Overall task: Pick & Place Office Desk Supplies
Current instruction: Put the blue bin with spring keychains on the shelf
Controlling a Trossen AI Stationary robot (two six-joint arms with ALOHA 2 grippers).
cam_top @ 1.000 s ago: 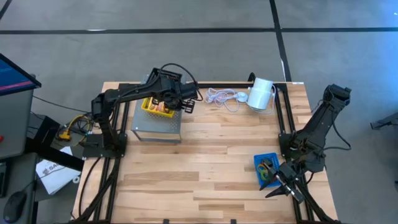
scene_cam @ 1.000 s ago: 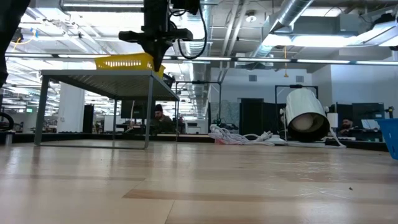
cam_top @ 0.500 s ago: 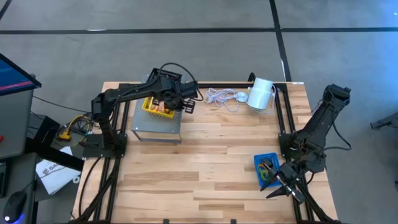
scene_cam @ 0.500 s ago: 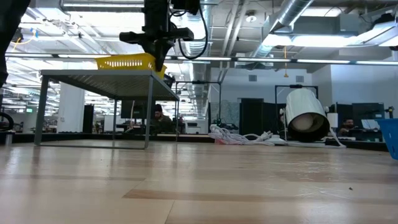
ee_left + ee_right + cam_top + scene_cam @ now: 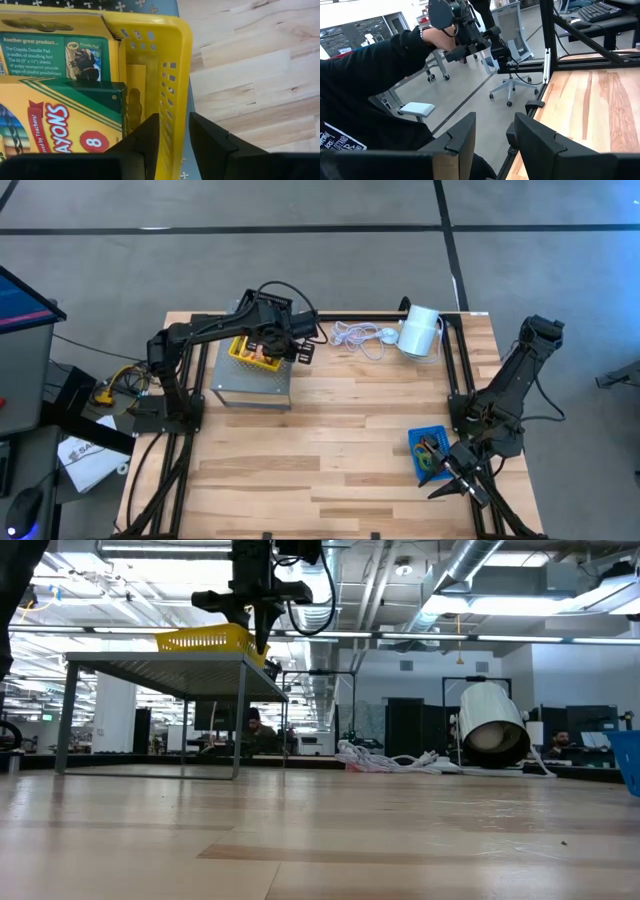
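Looking down from the high view, a pale wooden table (image 5: 330,440) is seen on a grey floor, with a grey metal stand (image 5: 252,380) at its back left. On the stand sits the yellow tray (image 5: 247,352), and the left gripper (image 5: 290,350) hangs over its right wall. The blue tray (image 5: 428,450) of rubber bands (image 5: 430,448) lies near the right edge, with the right gripper (image 5: 455,480) just beside it at the front.

At table height, the yellow tray is seen raised on the stand, with an open office behind.

In the left wrist view, the fingers (image 5: 150,137) straddle the tray wall, slightly parted and gripping nothing; a second earlier they were closed. Crayon boxes (image 5: 60,115) are cut off by the frame.

In the right wrist view, the jaws stand apart and empty, and a person's dark sleeve (image 5: 375,75) fills the background.
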